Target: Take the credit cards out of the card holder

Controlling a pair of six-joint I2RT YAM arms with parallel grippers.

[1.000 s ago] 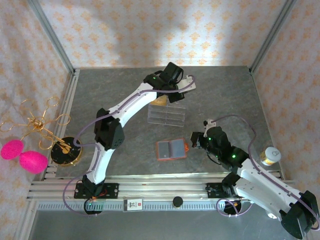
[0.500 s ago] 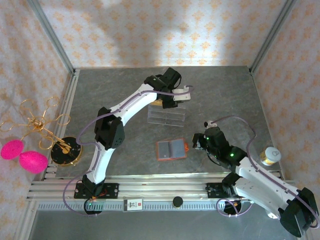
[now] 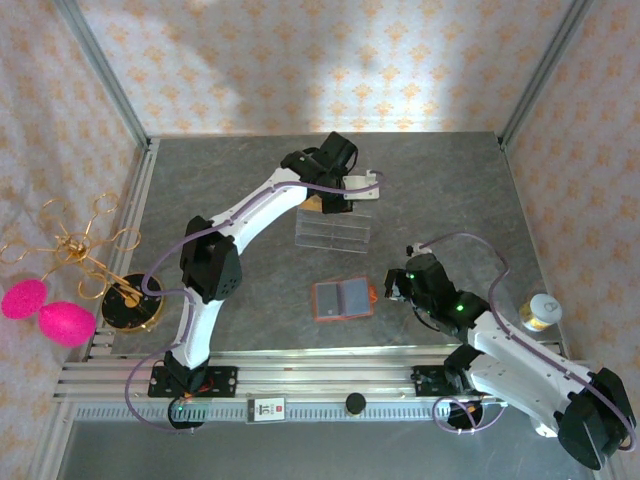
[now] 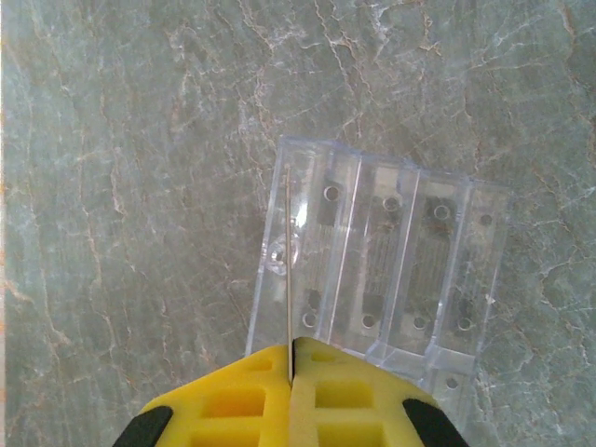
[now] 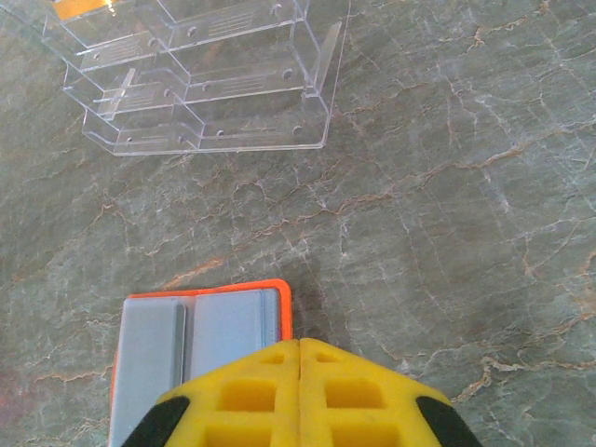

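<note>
Your left claw (image 4: 291,358) pinches a credit card (image 4: 289,270) edge-on, its length pointing straight out over an end slot of the clear rack (image 4: 400,270) near the far edge of the table (image 3: 440,170), while your right claw (image 5: 300,352), fingers pressed together, sits at the right edge of the unfolded card holder (image 5: 200,326).

We can read no writing anywhere on the bench: the white label (image 3: 267,408) on the front rail (image 3: 330,385) is too small to make out, and the card holder (image 3: 343,298) bears none.
</note>
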